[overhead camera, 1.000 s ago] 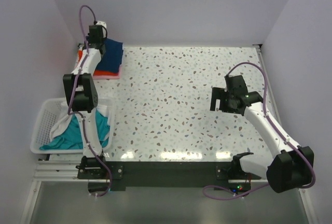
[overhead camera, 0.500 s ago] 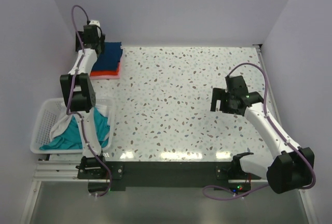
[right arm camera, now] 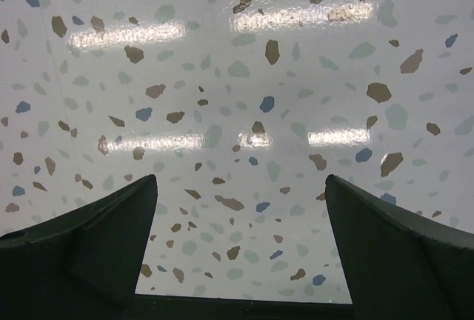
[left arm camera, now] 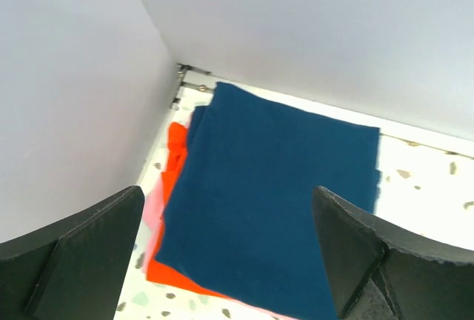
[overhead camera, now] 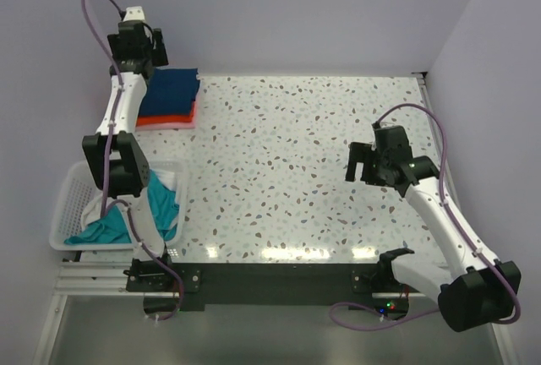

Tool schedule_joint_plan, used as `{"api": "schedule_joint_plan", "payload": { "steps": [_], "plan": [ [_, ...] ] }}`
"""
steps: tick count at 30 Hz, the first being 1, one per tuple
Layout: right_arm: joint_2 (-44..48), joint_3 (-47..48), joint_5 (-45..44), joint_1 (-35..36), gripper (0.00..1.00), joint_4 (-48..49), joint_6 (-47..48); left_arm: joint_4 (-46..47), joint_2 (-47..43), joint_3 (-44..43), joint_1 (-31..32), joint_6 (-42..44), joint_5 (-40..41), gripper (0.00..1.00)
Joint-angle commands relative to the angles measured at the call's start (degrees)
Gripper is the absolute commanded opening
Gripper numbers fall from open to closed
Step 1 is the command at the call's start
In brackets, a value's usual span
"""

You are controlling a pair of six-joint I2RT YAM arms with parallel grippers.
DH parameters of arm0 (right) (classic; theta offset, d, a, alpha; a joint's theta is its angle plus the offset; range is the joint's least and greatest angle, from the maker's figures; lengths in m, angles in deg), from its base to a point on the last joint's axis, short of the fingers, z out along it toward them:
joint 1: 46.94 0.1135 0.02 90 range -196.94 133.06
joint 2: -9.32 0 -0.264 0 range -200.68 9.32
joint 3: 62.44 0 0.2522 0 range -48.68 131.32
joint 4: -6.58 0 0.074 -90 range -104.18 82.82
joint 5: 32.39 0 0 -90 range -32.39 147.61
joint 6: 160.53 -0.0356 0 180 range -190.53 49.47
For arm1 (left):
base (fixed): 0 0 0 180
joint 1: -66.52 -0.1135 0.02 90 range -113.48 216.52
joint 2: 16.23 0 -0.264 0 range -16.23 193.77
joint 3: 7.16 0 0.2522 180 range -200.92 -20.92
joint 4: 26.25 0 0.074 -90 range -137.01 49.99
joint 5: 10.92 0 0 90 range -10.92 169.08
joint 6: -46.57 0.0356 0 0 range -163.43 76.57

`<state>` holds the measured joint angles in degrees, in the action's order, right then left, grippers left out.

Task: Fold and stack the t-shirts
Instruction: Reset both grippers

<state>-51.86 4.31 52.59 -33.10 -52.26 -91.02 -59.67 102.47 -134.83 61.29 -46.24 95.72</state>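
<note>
A folded stack of t-shirts lies in the table's far left corner: a navy one [overhead camera: 174, 91] on top, an orange-red one [overhead camera: 166, 118] under it and a pink one [overhead camera: 176, 125] at the bottom. The left wrist view shows the navy top [left arm camera: 274, 201] with orange-red [left arm camera: 172, 183] and pink [left arm camera: 152, 212] edges at its left. My left gripper [overhead camera: 138, 42] hangs open above the stack's far left side, holding nothing. A teal t-shirt [overhead camera: 127, 220] lies crumpled in the basket. Over the right half of the table, my right gripper [overhead camera: 362, 165] is open and empty above bare tabletop [right arm camera: 237, 135].
A white slatted basket [overhead camera: 74, 200] stands at the table's near left edge, beside the left arm's base, with some white cloth [overhead camera: 175, 182] in it too. Walls close in the table at the back, left and right.
My left gripper has opened, let go of the navy t-shirt on the stack and lifted up and back toward the far left corner. The right arm has barely shifted.
</note>
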Motion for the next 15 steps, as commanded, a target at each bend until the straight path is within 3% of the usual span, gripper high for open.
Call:
{"api": "schedule_joint_plan", "payload": {
  "steps": [1, 9, 15],
  "plan": [
    [1.77, -0.34, 0.88, -0.13, 0.99, 0.69, 0.80, -3.27, -4.17, -2.28, -0.39, -7.46, -4.77, 1.00],
    [1.95, -0.43, 4.21, -0.05, 0.99, 2.36, 1.59, -3.46, -11.89, 6.58, 1.54, -16.87, -11.11, 1.00],
    [3.35, -1.66, 4.93, -0.14, 0.99, 5.17, 1.24, -1.00, -23.49, 21.86, 11.64, -17.58, -0.66, 1.00]
  ]
}}
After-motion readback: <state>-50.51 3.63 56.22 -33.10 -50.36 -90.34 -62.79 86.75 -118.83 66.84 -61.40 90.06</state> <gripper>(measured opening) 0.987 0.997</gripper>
